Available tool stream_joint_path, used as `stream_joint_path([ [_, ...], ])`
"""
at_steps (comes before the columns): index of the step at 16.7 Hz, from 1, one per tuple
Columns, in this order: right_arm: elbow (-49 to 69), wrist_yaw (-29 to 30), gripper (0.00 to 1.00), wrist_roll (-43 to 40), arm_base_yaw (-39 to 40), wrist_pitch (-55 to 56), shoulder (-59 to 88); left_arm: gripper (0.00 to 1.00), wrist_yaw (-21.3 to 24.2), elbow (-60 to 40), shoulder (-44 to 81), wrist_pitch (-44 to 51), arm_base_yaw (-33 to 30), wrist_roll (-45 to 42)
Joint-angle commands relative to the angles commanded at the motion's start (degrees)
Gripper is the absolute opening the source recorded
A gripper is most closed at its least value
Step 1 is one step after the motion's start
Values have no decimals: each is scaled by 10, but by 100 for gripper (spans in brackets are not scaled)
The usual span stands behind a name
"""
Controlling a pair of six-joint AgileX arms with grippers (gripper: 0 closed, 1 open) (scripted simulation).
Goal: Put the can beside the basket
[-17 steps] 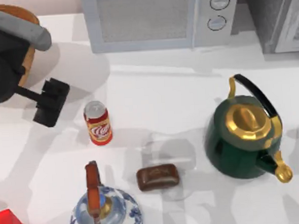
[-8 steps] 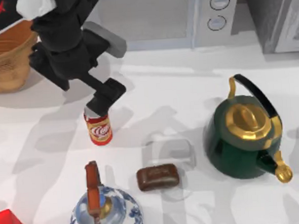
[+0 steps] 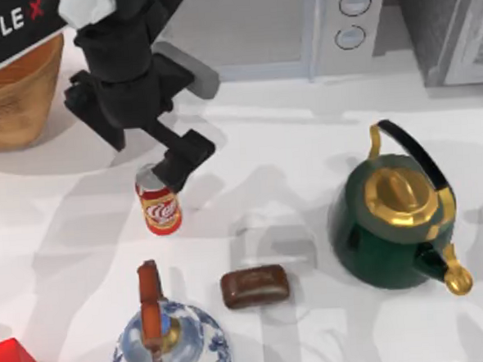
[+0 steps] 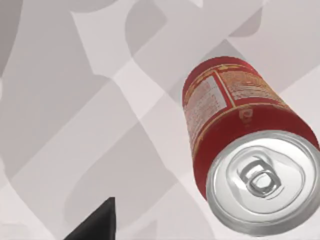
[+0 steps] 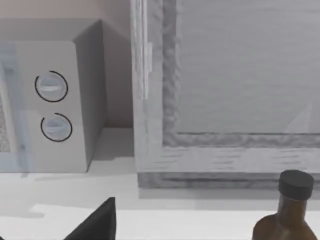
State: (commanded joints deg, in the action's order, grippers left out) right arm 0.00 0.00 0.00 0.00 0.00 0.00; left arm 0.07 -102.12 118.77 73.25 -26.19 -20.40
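From the top view, our left gripper (image 3: 174, 175) sat right over the silver top of the small red soda can with the white-and-orange logo (image 3: 160, 209), which stood upright on the white counter (image 3: 264, 147), just in front of where the arm reached down. Honestly we couldn't tell whether the fingers were spread or pressed together from up there. The big round woven wicker basket (image 3: 15, 96) was off at the far left corner, well apart from the can, so nothing was delivered yet. Around it: a dark green kettle with a gold lid (image 3: 396, 221) to the right, a brown chocolate-looking bar (image 3: 254, 286) and a blue-and-white teapot (image 3: 171, 345) nearer the front.

Left wrist view: the can (image 4: 245, 165) showed from above, pull tab and all, standing free on the counter with one dark fingertip (image 4: 97, 222) well clear of it. So no grip yet; grasp, carry and set-down all looked still ahead.

Right wrist view: our right arm was parked facing a white microwave (image 5: 55, 100), a brown bottle with a black cap (image 5: 287, 212) nearby.
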Motion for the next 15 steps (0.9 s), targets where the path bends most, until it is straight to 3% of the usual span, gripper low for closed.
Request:
stream_joint_path([
  [9, 0, 0, 100, 0, 0, 0, 0, 100, 0, 96, 21, -118, 1, -1],
  [14, 0, 0, 100, 0, 0, 0, 0, 100, 0, 103, 23, -126, 1, -1],
  [15, 0, 0, 100, 0, 0, 0, 0, 92, 0, 103, 23, -126, 1, -1],
])
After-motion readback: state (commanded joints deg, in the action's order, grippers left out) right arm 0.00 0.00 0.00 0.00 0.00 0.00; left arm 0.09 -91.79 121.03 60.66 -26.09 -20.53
